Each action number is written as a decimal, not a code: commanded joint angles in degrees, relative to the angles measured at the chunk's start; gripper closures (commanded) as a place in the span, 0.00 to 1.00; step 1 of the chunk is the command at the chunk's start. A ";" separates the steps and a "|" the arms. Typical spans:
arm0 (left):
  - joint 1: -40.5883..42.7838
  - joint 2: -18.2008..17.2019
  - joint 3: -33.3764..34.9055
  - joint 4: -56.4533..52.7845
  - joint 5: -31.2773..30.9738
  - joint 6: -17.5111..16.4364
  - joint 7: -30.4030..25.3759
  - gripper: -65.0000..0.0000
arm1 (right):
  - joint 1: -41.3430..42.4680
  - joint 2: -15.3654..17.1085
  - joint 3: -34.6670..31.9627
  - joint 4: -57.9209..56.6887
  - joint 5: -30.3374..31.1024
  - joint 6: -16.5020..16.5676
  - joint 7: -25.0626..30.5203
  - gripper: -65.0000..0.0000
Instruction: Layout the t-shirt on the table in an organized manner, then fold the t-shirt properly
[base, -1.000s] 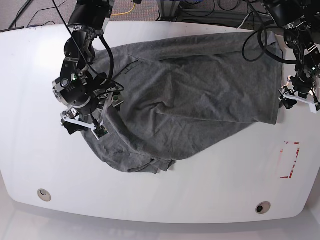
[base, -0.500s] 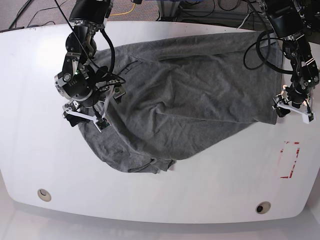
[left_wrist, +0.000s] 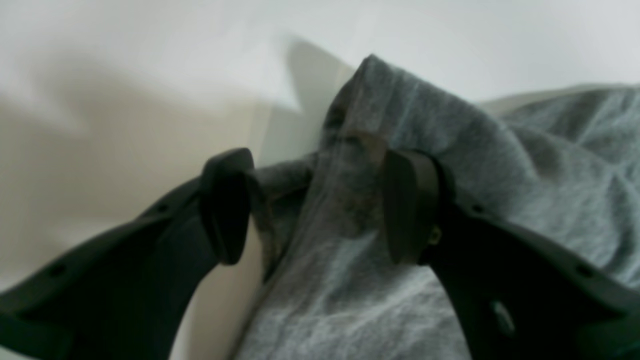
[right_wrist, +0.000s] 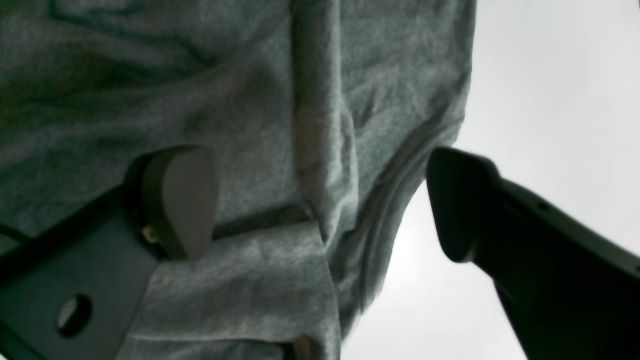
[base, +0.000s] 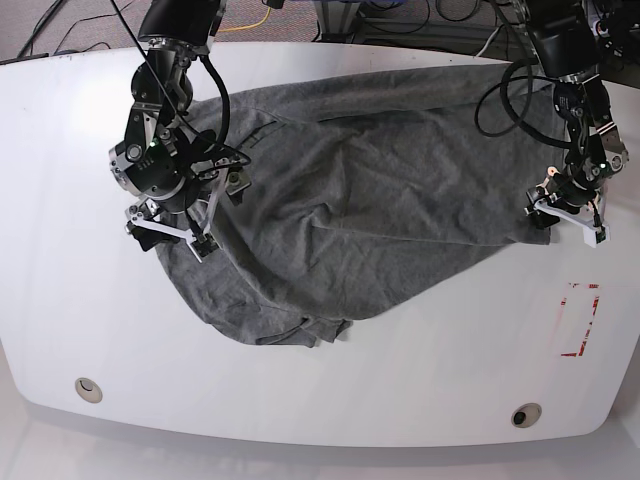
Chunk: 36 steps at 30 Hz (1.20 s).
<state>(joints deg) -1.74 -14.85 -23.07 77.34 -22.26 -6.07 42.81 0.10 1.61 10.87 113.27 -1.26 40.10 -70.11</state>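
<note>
Lying crumpled across the white table (base: 60, 200), the grey t-shirt (base: 370, 200) bunches toward the edge nearest the arms, far from laid out. The left claw (left_wrist: 310, 205) stands part-spread astride a raised corner of cloth, fabric between its pads but not pinched; the right claw (right_wrist: 320, 200) is spread wide over a hemmed edge, holding nothing. If either closes now, it may catch several layers or only a thin fold, so a pull would drag the heap rather than spread it, or slip off. Which shirt part sits at each claw is hard to tell; the neckline and the sleeves cannot be made out.
</note>
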 joint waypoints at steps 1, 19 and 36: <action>-1.03 -0.14 -0.09 2.79 -0.55 -0.13 -1.00 0.41 | 0.91 0.28 0.07 1.06 0.33 -0.10 0.88 0.03; -1.03 0.13 6.23 1.65 -0.20 0.04 -0.65 0.76 | 1.09 0.28 0.16 1.06 0.42 -0.10 0.88 0.03; -0.86 -0.05 6.06 6.57 -0.46 -0.04 -0.65 0.71 | 0.82 0.20 0.16 1.06 0.51 -0.10 0.88 0.03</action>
<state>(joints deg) -1.56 -14.00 -16.71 80.93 -22.28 -5.98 43.64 0.10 1.58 10.92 113.27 -1.10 40.10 -70.11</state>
